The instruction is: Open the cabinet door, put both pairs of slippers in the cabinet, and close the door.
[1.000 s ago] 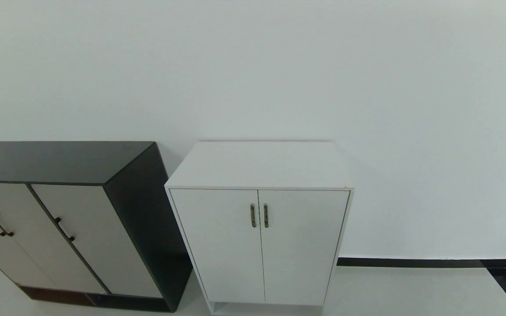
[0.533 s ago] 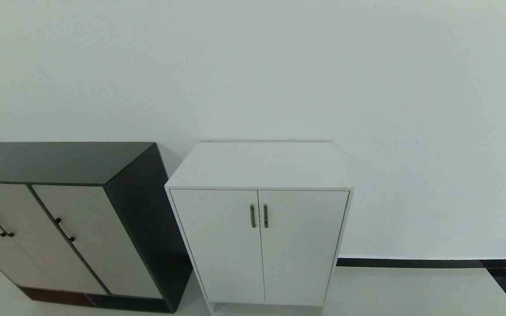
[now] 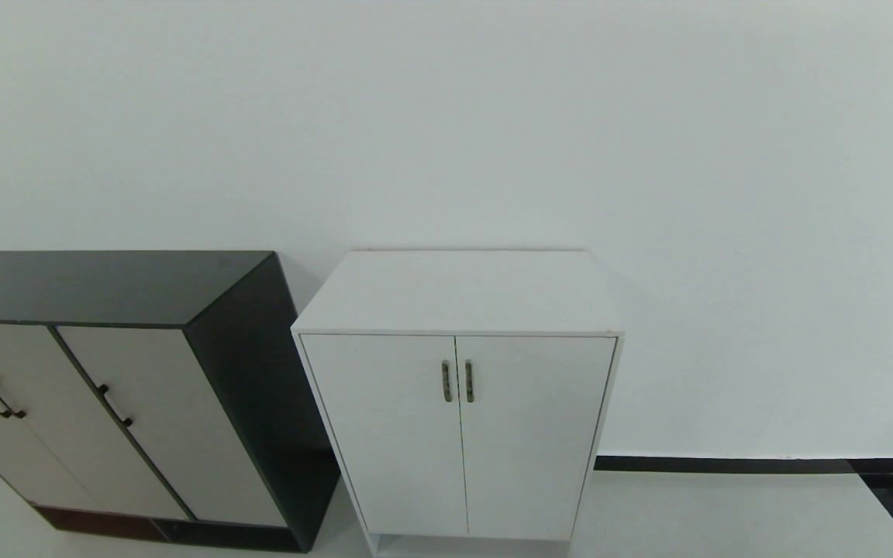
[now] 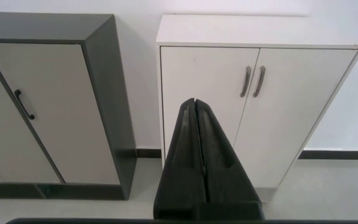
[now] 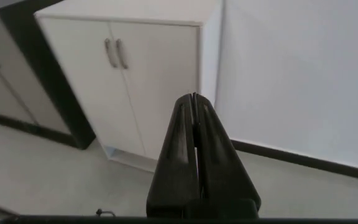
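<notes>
The white cabinet (image 3: 458,434) stands on the floor against the wall, just beside a black cabinet (image 3: 105,287) on its left. Both of its doors are shut. The two slim upright handles, left handle (image 3: 446,380) and right handle (image 3: 469,380), sit close together on either side of the centre seam.

I judge each door to be a stiff, light panel hinged at its outer edge, so it should swing out in an arc rather than pull straight. The place to take hold is the middle of one handle bar, pinched across its width. The bar looks smooth and thin, so a shallow grip could slip off, and with the handles so near each other a finger could catch the neighbouring one.

My left gripper (image 4: 196,102) has its fingers pressed together and holds nothing. It points at the white cabinet's front, well apart from it. My right gripper (image 5: 194,98) is likewise pressed together and empty, aimed toward the floor by the cabinet's right side.
</notes>
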Controlling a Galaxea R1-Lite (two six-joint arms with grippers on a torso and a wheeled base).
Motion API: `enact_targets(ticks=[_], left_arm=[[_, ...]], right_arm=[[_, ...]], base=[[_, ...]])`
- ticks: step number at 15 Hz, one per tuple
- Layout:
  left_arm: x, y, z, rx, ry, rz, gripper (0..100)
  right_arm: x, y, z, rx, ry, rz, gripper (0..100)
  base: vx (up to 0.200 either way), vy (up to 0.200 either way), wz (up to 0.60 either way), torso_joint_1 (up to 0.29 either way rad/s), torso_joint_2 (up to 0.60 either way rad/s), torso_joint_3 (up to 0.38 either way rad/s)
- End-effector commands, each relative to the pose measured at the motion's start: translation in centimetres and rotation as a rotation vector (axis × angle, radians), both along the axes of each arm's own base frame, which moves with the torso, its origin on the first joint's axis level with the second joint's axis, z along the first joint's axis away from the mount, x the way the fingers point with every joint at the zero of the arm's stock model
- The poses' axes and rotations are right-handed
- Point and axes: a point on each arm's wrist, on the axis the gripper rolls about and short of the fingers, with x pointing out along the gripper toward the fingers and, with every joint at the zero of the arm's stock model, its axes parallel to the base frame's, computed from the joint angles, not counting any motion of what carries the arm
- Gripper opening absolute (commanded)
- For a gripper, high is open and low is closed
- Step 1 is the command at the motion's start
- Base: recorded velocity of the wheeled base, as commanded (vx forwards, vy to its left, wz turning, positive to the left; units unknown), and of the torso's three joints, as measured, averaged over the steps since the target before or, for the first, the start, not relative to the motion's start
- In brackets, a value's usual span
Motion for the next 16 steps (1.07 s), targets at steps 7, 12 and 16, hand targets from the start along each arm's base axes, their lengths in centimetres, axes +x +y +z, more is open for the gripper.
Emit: enact_targets(ticks=[7,12,16], left_arm=[[0.0,0.0,0.0,0.000,0.001,0.001,0],[0.0,0.0,0.0,0.000,-0.001,-0.001,0],[0.0,0.0,0.0,0.009,0.001,0.002,0]], right_arm=[[0.4,0.6,-0.1,-0.026,0.057,-0.318,0],[-0.7,0.6,-0.4,0.013,-0.072,-0.351,0],[-0.7,0.5,-0.4,0.017,-0.072,-0.359,0]], base=[[0.000,0.000,0.00,0.000,0.00,0.000],[0.000,0.000,0.00,0.000,0.00,0.000],[0.000,0.000,0.00,0.000,0.00,0.000]])
